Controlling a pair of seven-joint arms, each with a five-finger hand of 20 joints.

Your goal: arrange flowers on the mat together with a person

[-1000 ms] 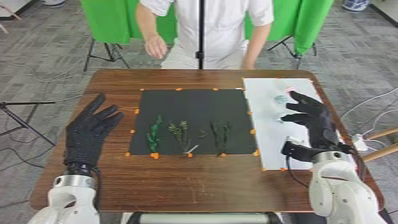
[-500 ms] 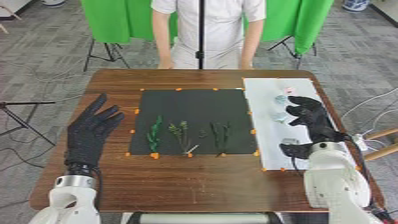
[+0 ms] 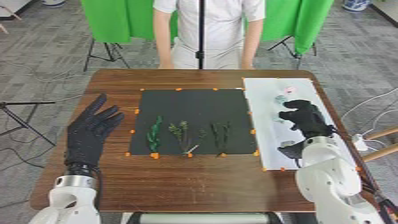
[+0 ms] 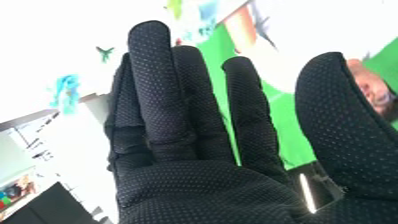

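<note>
Right robot hand (image 3: 309, 121), partly open, is near a pale-blue flower (image 3: 281, 99) and pink flower (image 3: 290, 90).

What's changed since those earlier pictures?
Over the white sheet, the robot's right hand has tipped: its wrist moved forward, away from the robot, while its fingertips drew back slightly. I can't see that it took or released anything. The left hand and the stems on the black mat stayed put.

1. Left robot hand (image 3: 87, 132): open, fingers pointing forward, slightly spread.
2. Right robot hand (image 3: 310, 121): partly open, fingers (image 4: 161, 85) half curled, thumb (image 4: 327, 100) apart from them.
3. Both arms come in from the near side.
</note>
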